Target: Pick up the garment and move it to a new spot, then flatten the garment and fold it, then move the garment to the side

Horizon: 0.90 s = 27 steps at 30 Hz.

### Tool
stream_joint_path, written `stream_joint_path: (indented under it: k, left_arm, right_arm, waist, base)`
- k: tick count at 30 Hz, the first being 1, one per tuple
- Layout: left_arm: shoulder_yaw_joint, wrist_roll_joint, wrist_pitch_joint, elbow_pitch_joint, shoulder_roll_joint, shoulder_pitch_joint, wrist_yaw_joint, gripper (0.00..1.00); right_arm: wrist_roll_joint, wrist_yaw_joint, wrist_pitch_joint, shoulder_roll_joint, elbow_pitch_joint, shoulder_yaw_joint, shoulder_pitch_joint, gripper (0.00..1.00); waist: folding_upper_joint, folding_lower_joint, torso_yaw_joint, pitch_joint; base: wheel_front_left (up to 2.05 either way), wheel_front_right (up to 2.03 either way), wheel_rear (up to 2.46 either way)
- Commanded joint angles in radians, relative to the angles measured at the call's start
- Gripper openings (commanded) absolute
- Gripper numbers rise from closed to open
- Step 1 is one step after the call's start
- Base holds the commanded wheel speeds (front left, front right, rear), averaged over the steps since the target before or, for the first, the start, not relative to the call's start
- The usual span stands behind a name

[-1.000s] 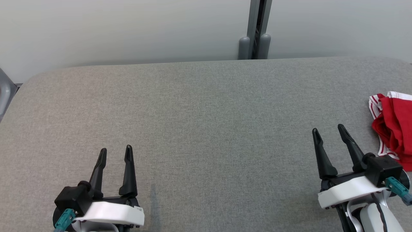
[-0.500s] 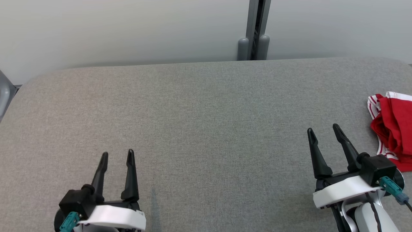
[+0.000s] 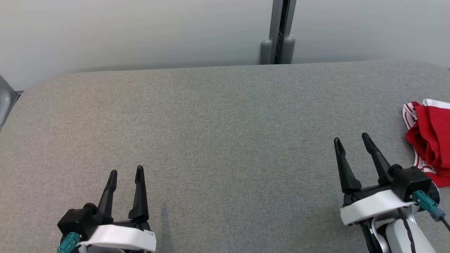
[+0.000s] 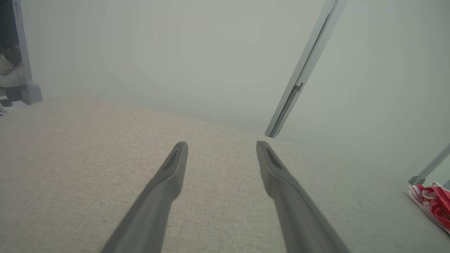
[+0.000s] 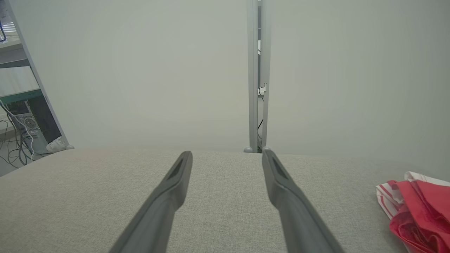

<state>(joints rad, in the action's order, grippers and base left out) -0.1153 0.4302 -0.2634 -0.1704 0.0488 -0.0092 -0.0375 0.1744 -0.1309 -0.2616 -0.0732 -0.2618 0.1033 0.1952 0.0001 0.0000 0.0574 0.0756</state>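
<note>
Garment (image 3: 430, 140), red cloth with white trim carrying thin red stripes, lying crumpled in a loose heap, folds bunching together, striped edge showing along its left side, resting on the grey fabric-covered table (image 3: 225, 123) at its far right, partly running out of view

Bright even light, faint shadows, wrist views hazy, pale
</note>
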Motion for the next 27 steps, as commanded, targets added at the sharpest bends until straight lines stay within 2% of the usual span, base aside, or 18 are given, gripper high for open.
stream_joint_path:
  k: [1,16,17,21,27]
  left_arm:
    - [0.004,0.011,-0.001,0.002,0.005,-0.014,0.009,1.0]
    - [0.017,0.101,-0.001,-0.028,0.005,-0.003,0.058,1.0]
    - [0.013,0.095,-0.001,-0.034,0.005,-0.001,0.06,0.0]
    - [0.006,0.1,0.002,-0.062,-0.006,0.02,0.054,0.0]
    - [0.005,0.196,0.022,-0.078,-0.005,-0.01,0.062,0.0]
  right_arm:
    - [-0.006,0.0,-0.004,-0.002,0.003,-0.001,0.009,1.0]
    - [-0.003,0.0,-0.004,-0.01,-0.006,0.014,0.013,1.0]
    - [-0.002,0.0,-0.004,-0.01,-0.007,0.015,0.013,0.0]
    - [0.005,0.0,0.006,0.006,-0.034,0.012,-0.023,0.0]
    - [0.118,0.0,0.052,0.007,-0.041,-0.034,-0.016,0.0]
  waist:
    - [-0.0001,0.0,0.0,0.001]
    - [-0.0001,0.0,0.005,-0.006]
    - [-0.0001,0.0,0.005,-0.007]
    - [-0.0001,0.0,0.005,-0.007]
    - [-0.0001,0.0,0.001,-0.01]
  base:
    - [0.0,0.0,0.0]
    - [0.0,0.0,0.0]
    - [0.0,0.0,0.0]
    - [0.0,0.0,0.0]
    - [0.0,0.0,0.0]
